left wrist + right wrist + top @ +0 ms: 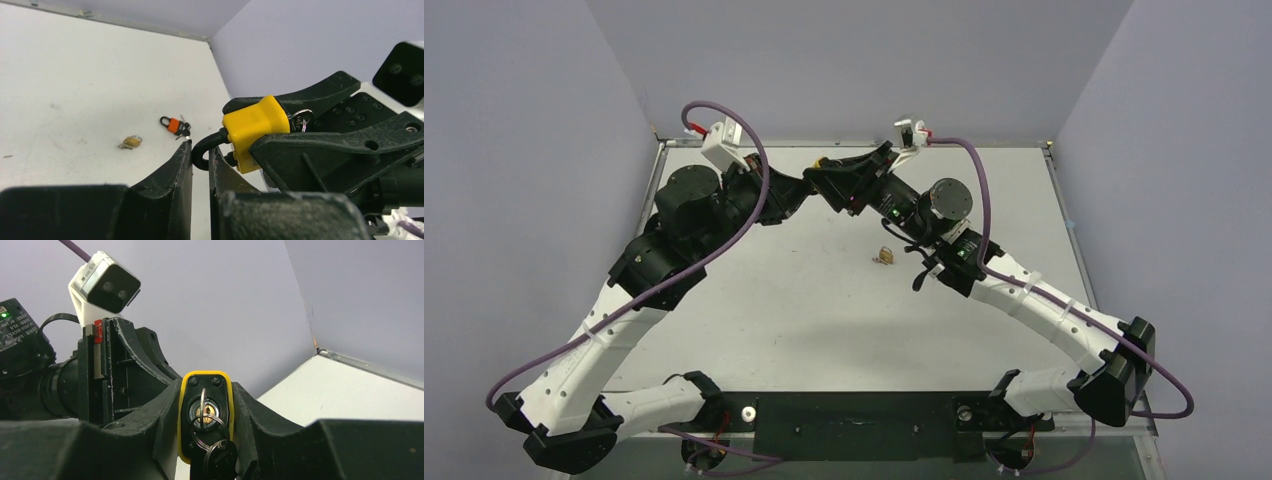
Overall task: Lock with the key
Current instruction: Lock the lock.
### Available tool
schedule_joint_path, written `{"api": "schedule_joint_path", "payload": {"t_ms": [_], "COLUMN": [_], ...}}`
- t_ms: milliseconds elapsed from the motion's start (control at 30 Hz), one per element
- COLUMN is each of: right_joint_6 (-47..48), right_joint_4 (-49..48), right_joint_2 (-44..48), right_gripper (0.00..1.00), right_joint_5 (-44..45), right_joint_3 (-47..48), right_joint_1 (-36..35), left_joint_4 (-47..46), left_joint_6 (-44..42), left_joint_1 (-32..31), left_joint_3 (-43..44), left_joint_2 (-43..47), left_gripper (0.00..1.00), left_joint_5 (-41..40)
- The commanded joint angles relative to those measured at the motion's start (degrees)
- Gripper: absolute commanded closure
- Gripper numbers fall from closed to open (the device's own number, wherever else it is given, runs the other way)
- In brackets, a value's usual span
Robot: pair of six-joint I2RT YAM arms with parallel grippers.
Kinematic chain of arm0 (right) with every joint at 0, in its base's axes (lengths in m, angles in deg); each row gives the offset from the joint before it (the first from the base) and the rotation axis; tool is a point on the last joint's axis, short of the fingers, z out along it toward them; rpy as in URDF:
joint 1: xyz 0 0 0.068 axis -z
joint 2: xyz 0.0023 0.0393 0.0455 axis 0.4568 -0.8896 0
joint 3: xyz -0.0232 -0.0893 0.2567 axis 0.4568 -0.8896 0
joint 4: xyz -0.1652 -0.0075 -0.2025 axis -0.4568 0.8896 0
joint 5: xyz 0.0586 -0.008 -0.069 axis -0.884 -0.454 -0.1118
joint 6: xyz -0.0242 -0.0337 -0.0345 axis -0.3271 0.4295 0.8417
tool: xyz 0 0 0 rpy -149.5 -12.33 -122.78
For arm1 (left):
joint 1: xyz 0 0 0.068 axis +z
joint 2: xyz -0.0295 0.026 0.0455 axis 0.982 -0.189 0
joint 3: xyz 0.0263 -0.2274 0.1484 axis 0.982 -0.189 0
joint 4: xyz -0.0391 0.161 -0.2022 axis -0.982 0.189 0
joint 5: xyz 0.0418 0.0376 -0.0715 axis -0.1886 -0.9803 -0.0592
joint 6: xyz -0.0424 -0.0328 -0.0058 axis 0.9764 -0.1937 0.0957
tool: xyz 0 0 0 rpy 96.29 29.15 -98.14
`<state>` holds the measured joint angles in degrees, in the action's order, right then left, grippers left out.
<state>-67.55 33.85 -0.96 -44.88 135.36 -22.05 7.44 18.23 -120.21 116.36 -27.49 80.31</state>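
Observation:
My right gripper [205, 422] is shut on a yellow padlock [182, 415], holding its body between both fingers above the table. The lock's black underside faces the right wrist camera. A key [202, 407] sits in the keyhole, and a ring with a black-headed key [220, 457] hangs from it. In the left wrist view the yellow padlock [255, 125] points its black shackle [197, 157] at my left gripper [201, 146]. That gripper is slightly open, with the shackle's bend between its tips. Both grippers meet at the back middle of the table [824, 185].
A small brass padlock [884, 256] lies on the white table [804, 310], also in the left wrist view [131, 142]. An orange padlock with keys [173, 125] lies beyond it. Grey walls stand close behind and to both sides.

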Motion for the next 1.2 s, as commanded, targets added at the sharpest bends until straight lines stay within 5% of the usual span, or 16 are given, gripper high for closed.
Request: {"api": "schedule_joint_path", "payload": {"t_ms": [0,233,467,667,1167], "right_joint_6": [-0.1,-2.0,-1.3,-1.4,-8.4], "right_joint_4": [24.2,24.7,23.9,21.2,4.5], "right_joint_2": [-7.1,-2.5,1.2,4.7,13.7], "right_gripper": [1.00,0.99,0.67,0.49,0.32], "right_joint_5": [-9.9,-14.7,-16.5,-17.0,-25.5], "right_joint_3": [-6.1,-2.9,-2.6,-4.8,-15.0], "right_joint_1": [-3.2,0.9,3.1,4.6,14.7], "left_joint_4": [-21.7,-14.7,-7.8,-6.4,-6.8], "left_joint_6": [0.2,-6.1,-9.6,-9.3,-7.3], "left_joint_1": [-9.2,-7.9,-4.6,-1.5,5.1], "left_joint_3": [4.1,1.2,0.8,-0.4,-3.0], "left_joint_2": [3.5,6.8,6.8,6.2,4.3], "left_gripper": [1.00,1.00,1.00,1.00,1.00], "left_joint_5": [24.0,18.0,13.5,15.7,24.5]}}
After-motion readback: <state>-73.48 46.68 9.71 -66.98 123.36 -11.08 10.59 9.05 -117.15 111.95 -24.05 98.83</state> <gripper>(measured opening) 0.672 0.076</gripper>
